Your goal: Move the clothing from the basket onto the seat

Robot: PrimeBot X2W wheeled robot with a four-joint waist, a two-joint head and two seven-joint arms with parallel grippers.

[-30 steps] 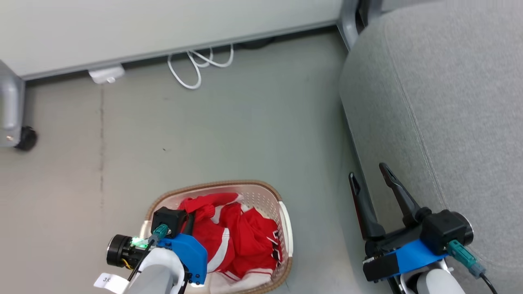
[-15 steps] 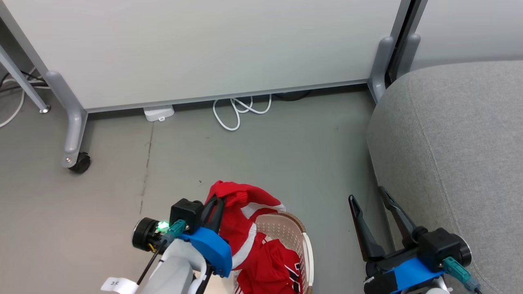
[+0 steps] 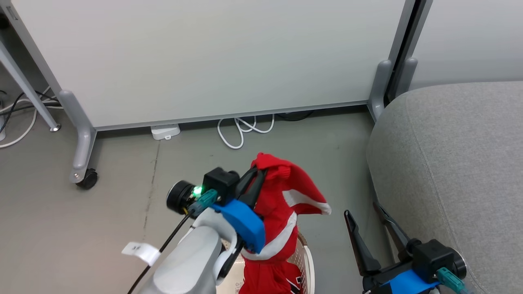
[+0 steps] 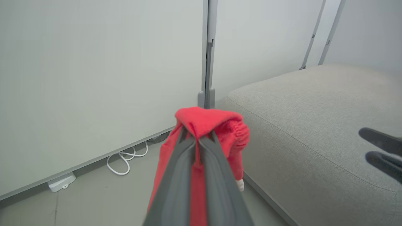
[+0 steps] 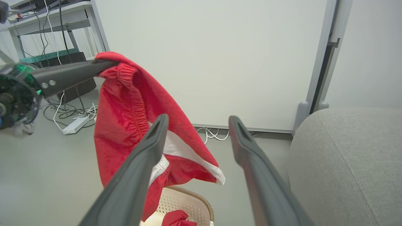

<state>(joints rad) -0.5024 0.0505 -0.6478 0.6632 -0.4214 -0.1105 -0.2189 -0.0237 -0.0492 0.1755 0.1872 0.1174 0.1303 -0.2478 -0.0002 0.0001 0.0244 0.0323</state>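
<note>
- My left gripper (image 3: 259, 173) is clamping shut on the elastic hem of one red garment (image 3: 288, 196), holding it up above the basket (image 3: 307, 261).
- The garment is hanging loose, its lower end reaching down to the basket, where a second red garment (image 5: 177, 218) is lying.
- My right gripper (image 3: 361, 209) is hovering with fingers spread apart, gripping nothing, between the basket and the grey seat (image 3: 449, 163).

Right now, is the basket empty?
Not empty: red fabric lies inside the basket, below the garment hanging from the left gripper.
</note>
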